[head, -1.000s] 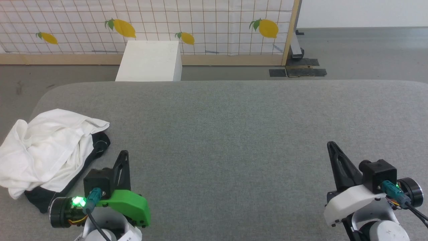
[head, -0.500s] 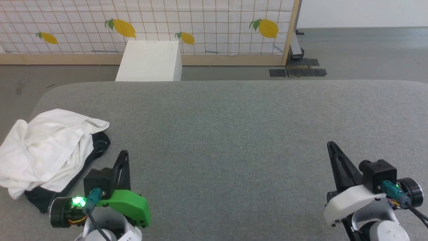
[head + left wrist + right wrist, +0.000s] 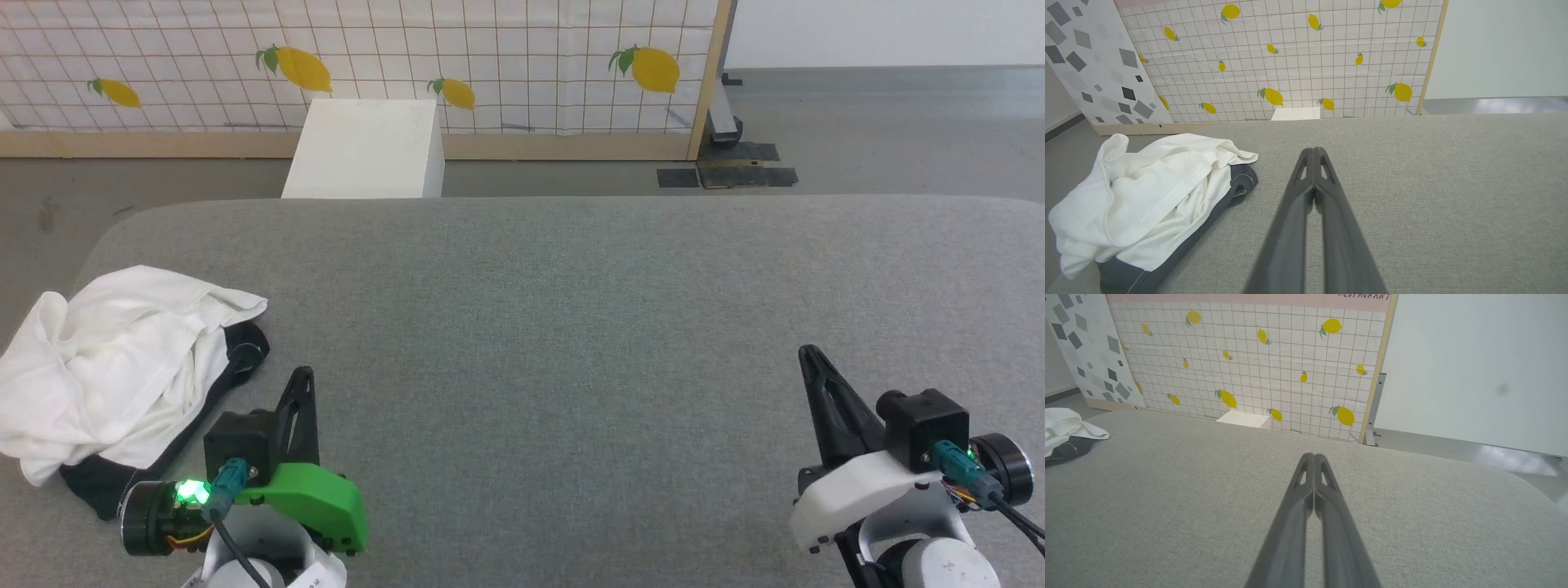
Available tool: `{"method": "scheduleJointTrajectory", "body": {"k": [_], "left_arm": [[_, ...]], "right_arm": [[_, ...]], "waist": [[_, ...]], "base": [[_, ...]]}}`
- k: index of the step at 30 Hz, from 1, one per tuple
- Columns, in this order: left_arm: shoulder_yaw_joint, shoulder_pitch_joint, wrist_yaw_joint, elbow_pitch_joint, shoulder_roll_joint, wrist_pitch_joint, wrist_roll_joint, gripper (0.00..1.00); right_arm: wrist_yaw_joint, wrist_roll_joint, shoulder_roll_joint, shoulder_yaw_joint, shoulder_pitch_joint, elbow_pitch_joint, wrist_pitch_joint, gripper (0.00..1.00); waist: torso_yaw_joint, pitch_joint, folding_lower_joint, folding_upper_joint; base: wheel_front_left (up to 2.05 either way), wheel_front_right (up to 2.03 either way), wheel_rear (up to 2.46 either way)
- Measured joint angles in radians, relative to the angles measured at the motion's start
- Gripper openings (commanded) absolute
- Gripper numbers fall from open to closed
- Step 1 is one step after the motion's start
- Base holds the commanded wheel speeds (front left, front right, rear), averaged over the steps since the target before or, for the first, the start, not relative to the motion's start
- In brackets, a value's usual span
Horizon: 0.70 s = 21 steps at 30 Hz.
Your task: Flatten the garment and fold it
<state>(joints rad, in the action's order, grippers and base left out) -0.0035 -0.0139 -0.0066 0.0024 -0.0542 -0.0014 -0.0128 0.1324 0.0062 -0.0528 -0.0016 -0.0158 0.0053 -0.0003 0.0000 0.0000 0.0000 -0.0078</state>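
Both clenched and empty, our left gripper and right gripper hang well above the table; the garment lies bunched at frame left (near the edge of the table), where a clumsy tug could drag it off.

Grey woven surface lies under and ahead of the jaws, its far corners rounded. Past its far edge, about straight ahead of the left jaws, a white box stands on grey floor. Behind the box is a grid-print panel with yellow lemons in a wooden frame. Far left of the jaws stands a pale panel with grey flecks. Ahead-right of the right jaws is a plain white wall. Dark patches sit at the frame's foot, possibly tape. Light is even, with pale glare on the floor.
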Motion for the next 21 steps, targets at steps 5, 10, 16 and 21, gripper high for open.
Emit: {"method": "scheduleJointTrajectory", "body": {"k": [5,10,16,21], "left_arm": [[0.000,0.000,0.000,0.000,0.000,0.000,0.000,0.00],[0.000,0.000,0.000,0.000,0.000,0.000,0.000,0.00],[0.000,0.000,0.000,0.000,0.000,0.000,0.000,0.00],[0.000,0.000,0.000,0.000,0.000,0.000,0.000,0.00]], "right_arm": [[0.000,0.000,0.000,0.000,0.000,0.000,0.000,0.00],[0.000,0.000,0.000,0.000,0.000,0.000,0.000,0.00],[0.000,0.000,0.000,0.000,0.000,0.000,0.000,0.00],[0.000,0.000,0.000,0.000,0.000,0.000,0.000,0.00]], "waist": [[0.000,0.000,0.0000,0.0000],[0.000,0.000,0.0000,0.0000],[0.000,0.000,0.0000,0.0000],[0.000,0.000,0.0000,0.0000]], "base": [[0.00,0.00,0.00],[0.00,0.00,0.00],[0.00,0.00,0.00],[0.00,0.00,0.00]]}}
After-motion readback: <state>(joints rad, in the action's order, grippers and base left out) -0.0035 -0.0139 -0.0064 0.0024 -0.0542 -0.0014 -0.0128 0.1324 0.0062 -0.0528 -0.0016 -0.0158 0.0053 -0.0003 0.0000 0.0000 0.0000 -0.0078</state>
